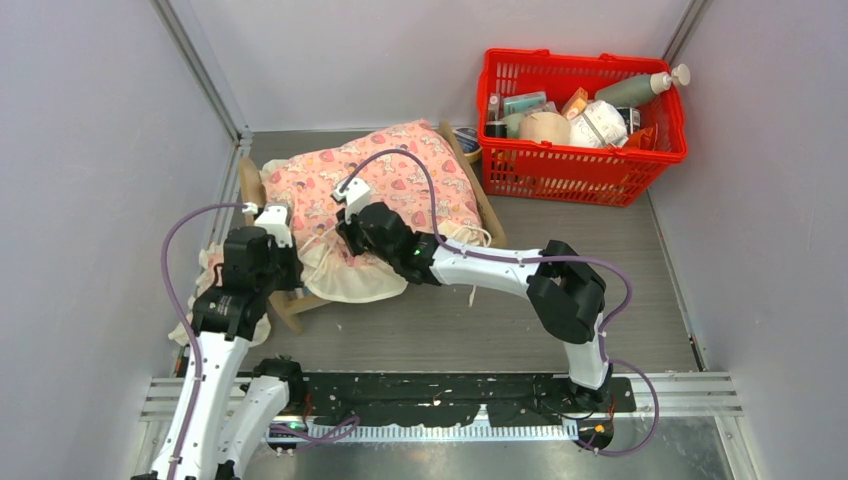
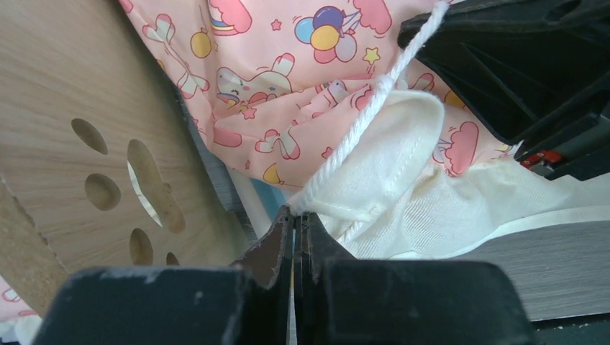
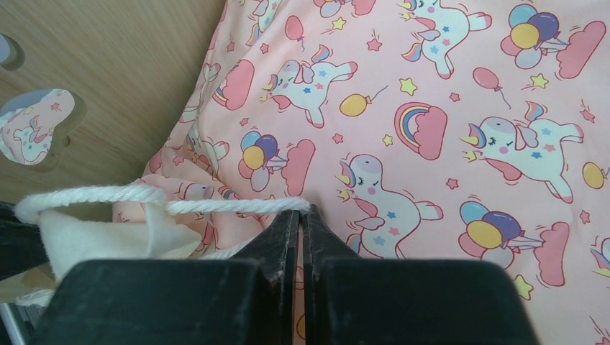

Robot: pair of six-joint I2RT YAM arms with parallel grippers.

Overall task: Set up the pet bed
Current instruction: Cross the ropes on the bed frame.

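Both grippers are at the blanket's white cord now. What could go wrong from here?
1. The left gripper and right gripper pinch only the thin white cord, right at their tips; it may slip free when pulled.
2. The cord enters the cream frill; pulling it might bunch the frill rather than spread the blanket.
3. The blanket lies on the pet bed; a hard tug could drag the frame askew.
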